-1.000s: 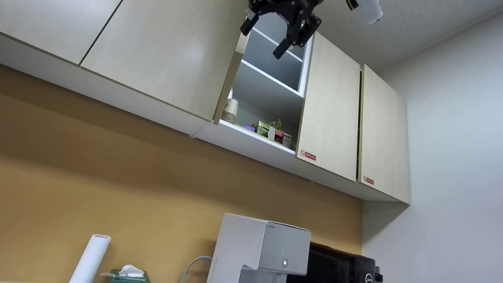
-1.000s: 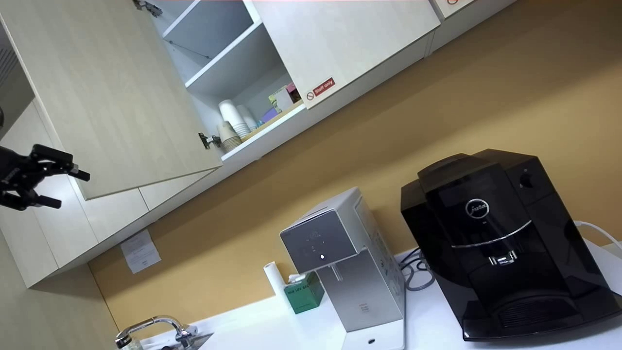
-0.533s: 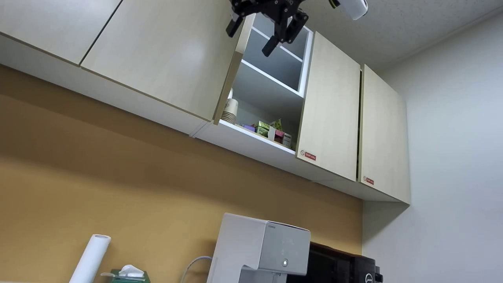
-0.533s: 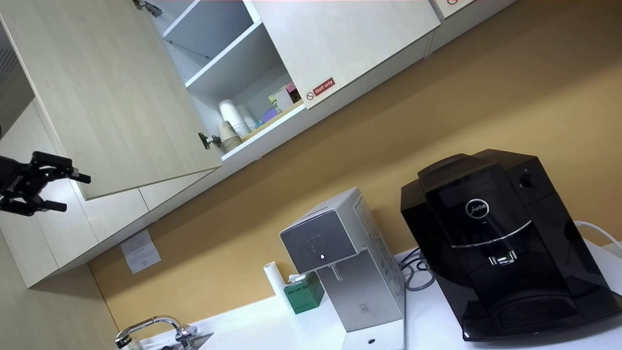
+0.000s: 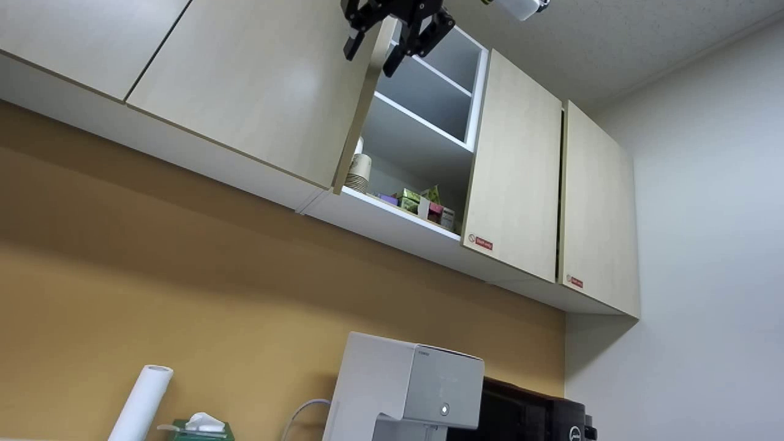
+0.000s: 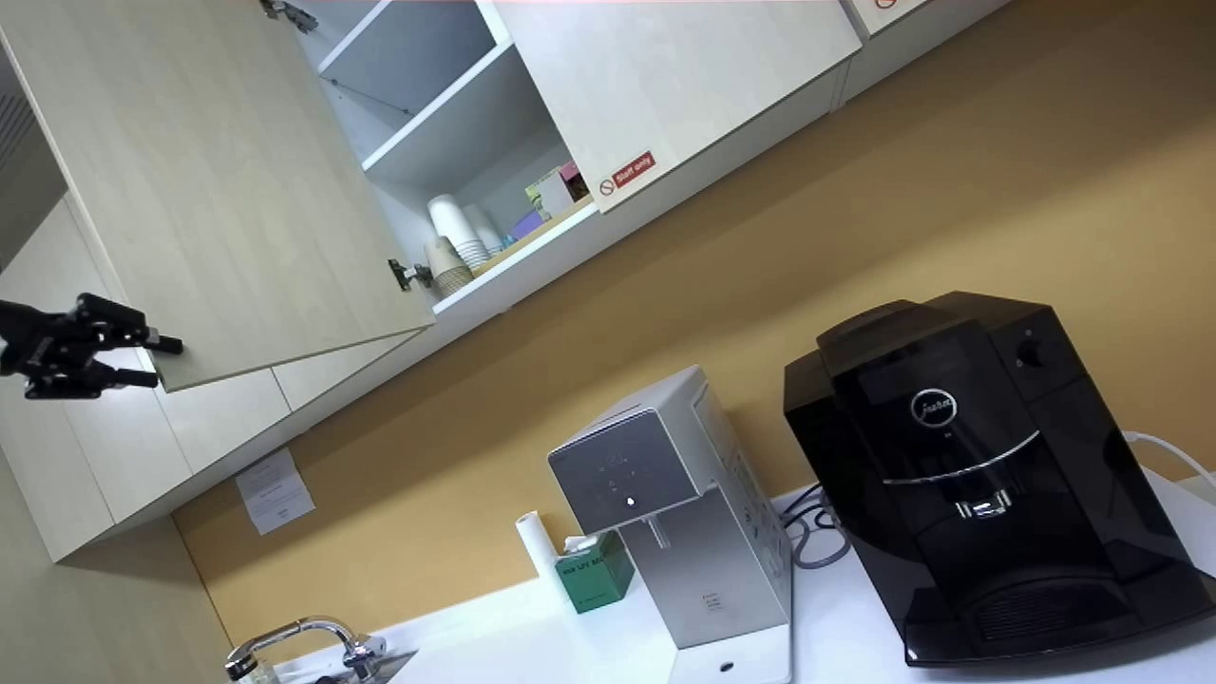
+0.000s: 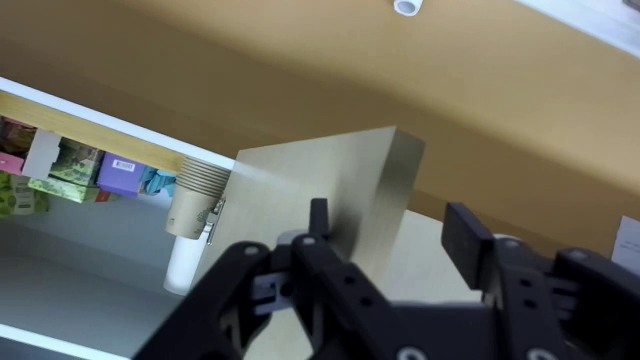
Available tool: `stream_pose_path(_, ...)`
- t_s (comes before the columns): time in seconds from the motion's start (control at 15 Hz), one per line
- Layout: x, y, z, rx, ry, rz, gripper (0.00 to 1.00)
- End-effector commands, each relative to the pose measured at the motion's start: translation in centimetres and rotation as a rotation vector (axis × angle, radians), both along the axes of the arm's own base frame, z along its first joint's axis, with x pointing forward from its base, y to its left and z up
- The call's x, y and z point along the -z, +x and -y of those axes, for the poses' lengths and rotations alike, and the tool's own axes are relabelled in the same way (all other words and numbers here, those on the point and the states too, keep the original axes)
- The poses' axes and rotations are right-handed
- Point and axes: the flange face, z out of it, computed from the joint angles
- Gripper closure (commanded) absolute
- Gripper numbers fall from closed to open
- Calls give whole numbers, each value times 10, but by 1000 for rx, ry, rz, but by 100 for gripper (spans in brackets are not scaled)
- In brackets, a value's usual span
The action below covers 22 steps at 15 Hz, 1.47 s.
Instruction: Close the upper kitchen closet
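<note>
The upper kitchen closet point(image 6: 480, 142) has its door point(image 6: 218, 199) swung wide, showing pale grey shelves in both exterior views. Seen nearly edge-on in an exterior view, the door point(image 5: 358, 125) blocks part of the interior. My gripper point(image 6: 160, 362) is at the door's free edge, near its lower corner. In the wrist view, the door point(image 7: 300, 170) passes between the parted fingers of my gripper point(image 7: 387, 215). One finger point(image 7: 318, 217) lies close against the inner face; contact is unclear. A visible gap separates the opposite finger point(image 7: 465, 245) from the door. High in an exterior view, my gripper point(image 5: 370, 59) overlaps the door edge.
Paper cups point(image 7: 197, 200) and tea boxes point(image 7: 120, 172) sit on the bottom shelf beside the hinge. Neighbouring cabinet doors point(image 5: 514, 165) flank the closet. Below are a water dispenser point(image 6: 684, 513), a black coffee machine point(image 6: 969, 456) and a green tissue box point(image 6: 596, 573).
My gripper has shifted toward the door's free edge, leftward in an exterior view, and its fingers have drawn closer together around it. The door has not visibly moved.
</note>
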Motion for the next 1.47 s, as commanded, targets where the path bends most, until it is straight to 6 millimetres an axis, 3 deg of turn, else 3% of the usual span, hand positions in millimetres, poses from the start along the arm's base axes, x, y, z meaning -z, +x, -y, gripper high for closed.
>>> stream_pose_path(0.0, -17, -3, -5, 65, 59, 81, 69)
stream_pose_path(0.27, -18, -5, 0, 149, 103, 102, 92)
stream_pose_path(0.47, -18, -5, 9, 193, 121, 103, 94)
stream_pose_path(0.8, -24, 7, 40, 81, 78, 104, 93)
stream_pose_path(1.4, -50, 35, 133, -121, 5, 32, 93)
